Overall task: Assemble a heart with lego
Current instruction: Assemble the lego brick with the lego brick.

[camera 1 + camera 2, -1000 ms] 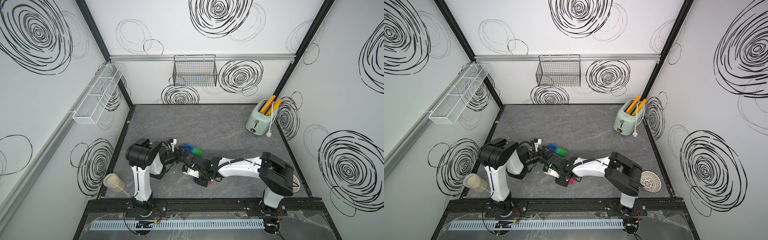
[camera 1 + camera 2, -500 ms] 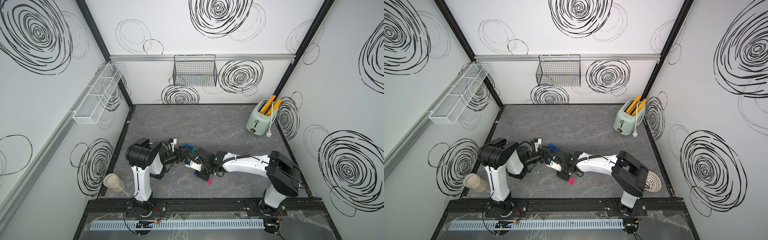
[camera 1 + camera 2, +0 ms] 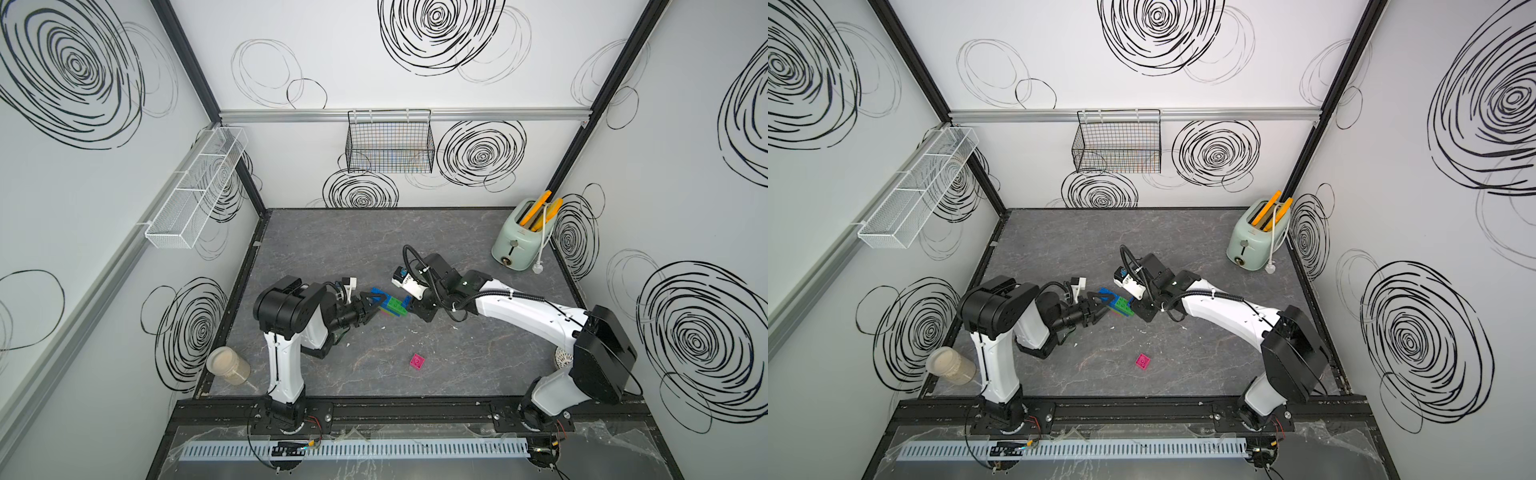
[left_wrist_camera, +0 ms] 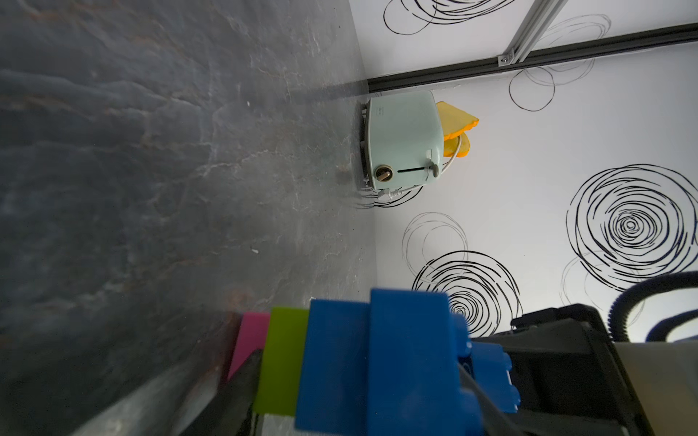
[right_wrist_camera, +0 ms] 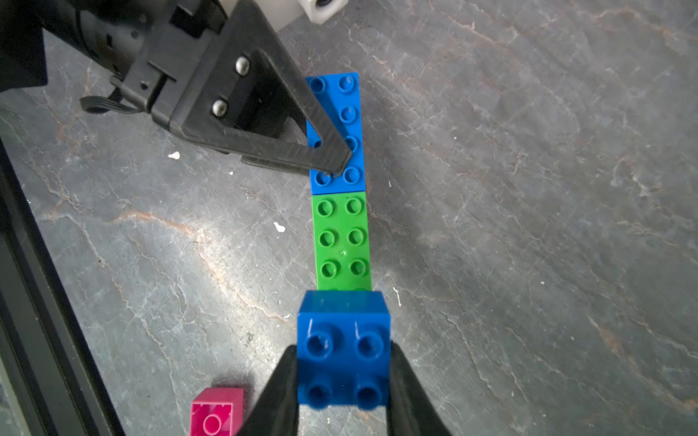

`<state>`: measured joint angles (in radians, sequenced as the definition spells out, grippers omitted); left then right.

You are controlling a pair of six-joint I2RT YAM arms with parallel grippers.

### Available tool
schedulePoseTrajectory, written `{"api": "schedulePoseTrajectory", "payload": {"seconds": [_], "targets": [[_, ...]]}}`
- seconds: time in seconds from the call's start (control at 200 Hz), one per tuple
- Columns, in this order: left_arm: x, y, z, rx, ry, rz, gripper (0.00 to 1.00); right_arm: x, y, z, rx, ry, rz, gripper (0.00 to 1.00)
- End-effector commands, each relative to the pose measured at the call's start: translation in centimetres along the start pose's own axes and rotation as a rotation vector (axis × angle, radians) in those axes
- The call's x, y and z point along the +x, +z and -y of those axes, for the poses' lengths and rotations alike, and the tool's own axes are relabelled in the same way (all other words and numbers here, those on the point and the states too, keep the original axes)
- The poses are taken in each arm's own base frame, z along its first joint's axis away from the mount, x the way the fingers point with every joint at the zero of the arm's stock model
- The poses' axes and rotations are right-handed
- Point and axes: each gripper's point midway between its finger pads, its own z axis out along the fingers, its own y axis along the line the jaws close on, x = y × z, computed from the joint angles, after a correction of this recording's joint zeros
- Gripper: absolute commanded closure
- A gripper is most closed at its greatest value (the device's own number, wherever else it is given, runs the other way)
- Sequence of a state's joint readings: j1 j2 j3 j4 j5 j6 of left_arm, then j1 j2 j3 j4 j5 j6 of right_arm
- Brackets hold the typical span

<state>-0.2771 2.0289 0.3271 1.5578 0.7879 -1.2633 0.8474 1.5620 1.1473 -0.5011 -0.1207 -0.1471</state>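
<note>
A part-built heart (image 3: 390, 306) (image 3: 1120, 306) of joined lego is held edge-on at mid-table. My left gripper (image 3: 374, 305) (image 3: 1099, 305) (image 4: 362, 396) is shut on its blue end. In the left wrist view its pink (image 4: 251, 336), lime (image 4: 283, 358) and blue (image 4: 377, 362) layers fill the jaws. In the right wrist view a blue oblong brick (image 5: 349, 113) and a green one (image 5: 342, 241) form its top row. My right gripper (image 3: 413, 309) (image 3: 1136, 309) (image 5: 343, 355) is shut on a blue square brick (image 5: 343, 339) at the green end; whether it touches is unclear. A pink brick (image 3: 417, 361) (image 3: 1143, 362) (image 5: 215, 413) lies loose, underside up.
A mint toaster (image 3: 519, 241) (image 4: 404, 139) with orange slices stands at the back right. A jar (image 3: 227, 365) sits at the front left corner. A black wire basket (image 3: 390, 145) and a white rack (image 3: 195, 195) hang on the walls.
My right gripper has moved from the front of the table, by the pink brick, back to the green end of the stack. The left arm has stayed still.
</note>
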Motion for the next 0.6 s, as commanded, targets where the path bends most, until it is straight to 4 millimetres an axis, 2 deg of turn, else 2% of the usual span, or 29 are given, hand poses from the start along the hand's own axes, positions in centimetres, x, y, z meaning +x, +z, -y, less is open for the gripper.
{"api": "schedulePoseTrajectory", "payload": {"seconds": [0.0, 0.14, 0.595], "targets": [[1.6, 0.2, -2.3, -0.067, -0.048, -0.053, 0.39, -0.5, 0.2, 0.1, -0.009, -0.027, -0.018, 0.78], [1.7, 0.4, -2.3, -0.068, -0.046, -0.060, 0.39, -1.0, 0.6, 0.3, -0.012, -0.027, -0.012, 0.78], [2.0, 0.6, -2.5, -0.069, -0.051, -0.073, 0.39, -0.2, 2.6, 0.7, -0.015, -0.023, -0.064, 0.78]]}}
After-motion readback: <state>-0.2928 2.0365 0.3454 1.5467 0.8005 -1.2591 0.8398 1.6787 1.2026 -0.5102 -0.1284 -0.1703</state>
